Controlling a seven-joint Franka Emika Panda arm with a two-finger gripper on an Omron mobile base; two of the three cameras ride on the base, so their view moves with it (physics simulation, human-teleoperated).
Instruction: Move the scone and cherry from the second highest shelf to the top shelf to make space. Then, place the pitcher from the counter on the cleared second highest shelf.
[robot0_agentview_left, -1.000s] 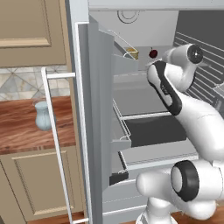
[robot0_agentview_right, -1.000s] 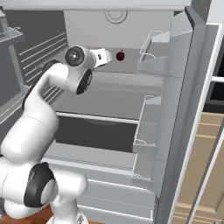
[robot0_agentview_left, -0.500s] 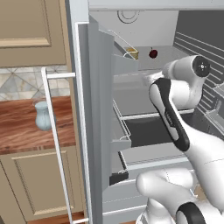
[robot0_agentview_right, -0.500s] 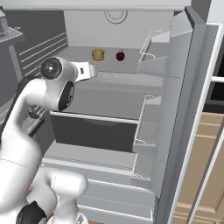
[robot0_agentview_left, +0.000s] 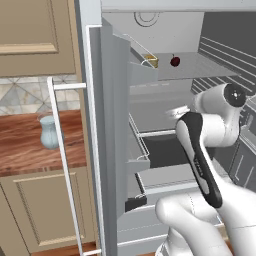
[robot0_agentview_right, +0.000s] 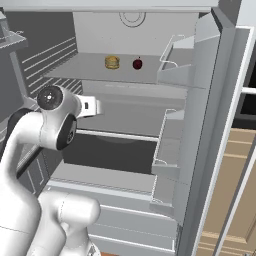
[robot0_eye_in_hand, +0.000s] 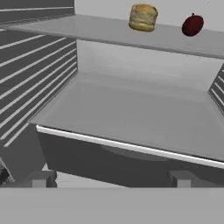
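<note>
The golden-tan scone (robot0_eye_in_hand: 143, 17) and the dark red cherry (robot0_eye_in_hand: 192, 25) sit side by side, a little apart, on the top shelf (robot0_eye_in_hand: 87, 30) under the round light. They also show in the right base view, scone (robot0_agentview_right: 112, 62) left of cherry (robot0_agentview_right: 137, 64). The second highest shelf (robot0_eye_in_hand: 131, 113) lies bare in front of my gripper (robot0_eye_in_hand: 111, 179), which is open, holds nothing and hangs just outside its front edge. The pale blue pitcher (robot0_agentview_left: 49, 132) stands on the wooden counter (robot0_agentview_left: 20, 150) left of the fridge.
The open fridge door (robot0_agentview_left: 115, 125) with its bins stands between the fridge interior and the counter, its white handle bar (robot0_agentview_left: 62, 165) facing the pitcher. A dark drawer (robot0_agentview_right: 110, 152) sits below the shelves. Ribbed fridge walls close both sides.
My hand has drawn back from the top shelf and dropped to the second shelf's level. The scone, hidden by the hand a second ago, now stands free beside the cherry.
</note>
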